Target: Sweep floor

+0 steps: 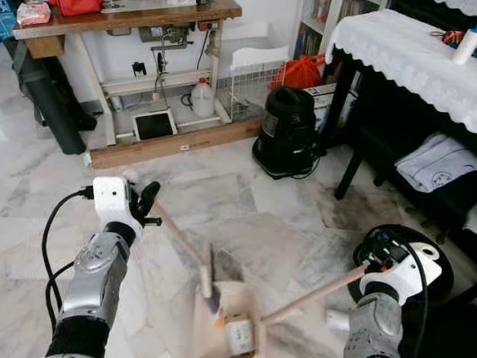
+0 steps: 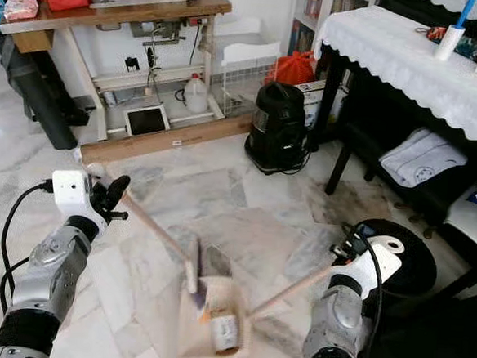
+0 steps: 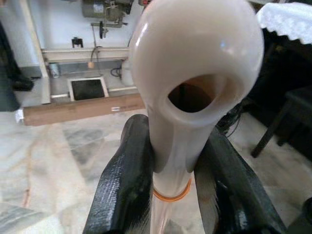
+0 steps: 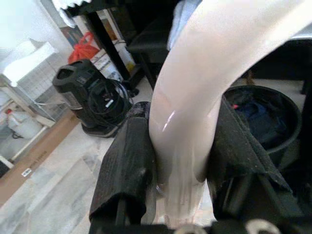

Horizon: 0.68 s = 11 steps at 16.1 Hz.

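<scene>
Grippers both clenched: left gripper [image 1: 148,204] grasping the brush handle [image 1: 181,242], right gripper [image 1: 378,261] grasping the dustpan handle [image 1: 316,293] over marble floor [image 1: 245,196].

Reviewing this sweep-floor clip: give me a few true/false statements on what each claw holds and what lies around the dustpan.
1. The left claw is shut on the broom handle. True.
2. The right claw hangs open with nothing in it. False: it is shut on the dustpan handle.
3. A small container lies in the dustpan. True.
4. The black vacuum cleaner stands on the wooden table. False: it stands on the floor, beside the white-clothed table.
5. The broom head is at the dustpan's mouth. True.
</scene>
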{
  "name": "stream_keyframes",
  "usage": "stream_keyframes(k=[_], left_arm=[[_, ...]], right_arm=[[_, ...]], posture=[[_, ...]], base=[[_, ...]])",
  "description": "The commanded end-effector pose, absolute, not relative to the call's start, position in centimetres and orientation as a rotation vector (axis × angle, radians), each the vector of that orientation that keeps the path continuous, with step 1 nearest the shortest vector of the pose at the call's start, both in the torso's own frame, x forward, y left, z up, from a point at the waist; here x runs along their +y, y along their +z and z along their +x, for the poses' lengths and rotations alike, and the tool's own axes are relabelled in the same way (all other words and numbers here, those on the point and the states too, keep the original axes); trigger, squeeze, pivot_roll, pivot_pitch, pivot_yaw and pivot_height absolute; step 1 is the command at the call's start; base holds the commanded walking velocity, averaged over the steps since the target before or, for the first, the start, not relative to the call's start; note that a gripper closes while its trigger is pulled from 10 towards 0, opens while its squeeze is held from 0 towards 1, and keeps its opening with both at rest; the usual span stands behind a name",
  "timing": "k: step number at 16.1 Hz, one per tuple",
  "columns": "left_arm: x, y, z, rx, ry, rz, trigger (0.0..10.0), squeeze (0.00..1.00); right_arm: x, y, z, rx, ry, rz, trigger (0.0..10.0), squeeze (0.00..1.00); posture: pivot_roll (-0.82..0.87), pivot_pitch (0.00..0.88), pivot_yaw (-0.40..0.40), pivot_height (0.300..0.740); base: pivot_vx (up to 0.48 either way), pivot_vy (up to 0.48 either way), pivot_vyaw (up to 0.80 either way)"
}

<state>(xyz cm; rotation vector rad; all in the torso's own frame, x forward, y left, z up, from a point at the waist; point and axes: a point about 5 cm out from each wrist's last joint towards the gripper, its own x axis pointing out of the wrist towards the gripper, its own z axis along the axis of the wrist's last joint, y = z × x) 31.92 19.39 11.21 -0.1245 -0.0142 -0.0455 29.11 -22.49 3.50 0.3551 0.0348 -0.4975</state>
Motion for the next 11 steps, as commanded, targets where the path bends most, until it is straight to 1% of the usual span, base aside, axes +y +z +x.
stream_keyframes(k=[1, 5, 6, 9, 11], left_arm=[[19.9, 11.7, 31.9, -0.048, -0.021, -0.098, 10.0, 0.0], [21.3, 13.2, 32.1, -0.139, 0.072, 0.026, 10.0, 0.0], [22.1, 14.4, 32.1, -0.208, 0.124, 0.076, 10.0, 0.0], [23.3, 16.4, 32.3, -0.284, 0.194, 0.078, 10.0, 0.0], [22.9, 16.0, 32.4, -0.263, 0.143, 0.169, 10.0, 0.0]], right_arm=[[-22.6, 5.0, 30.0, -0.034, -0.491, 0.383, 10.0, 0.0], [-22.3, 4.8, 30.0, -0.028, -0.453, 0.381, 10.0, 0.0], [-22.3, 4.8, 29.9, -0.024, -0.442, 0.369, 10.0, 0.0], [-22.5, 4.6, 29.7, -0.019, -0.438, 0.35, 10.0, 0.0], [-22.7, 4.5, 29.6, -0.017, -0.441, 0.349, 10.0, 0.0]], posture=[[-0.03, 0.0, 0.033, 0.74], [-0.03, 0.0, 0.032, 0.74], [-0.03, 0.0, 0.031, 0.74], [-0.03, 0.0, 0.028, 0.74], [-0.03, 0.0, 0.028, 0.74]], base=[[0.0, 0.0, 0.0], [0.0, 0.0, 0.0], [0.0, 0.0, 0.0], [0.0, 0.0, 0.0], [0.0, 0.0, 0.0]])
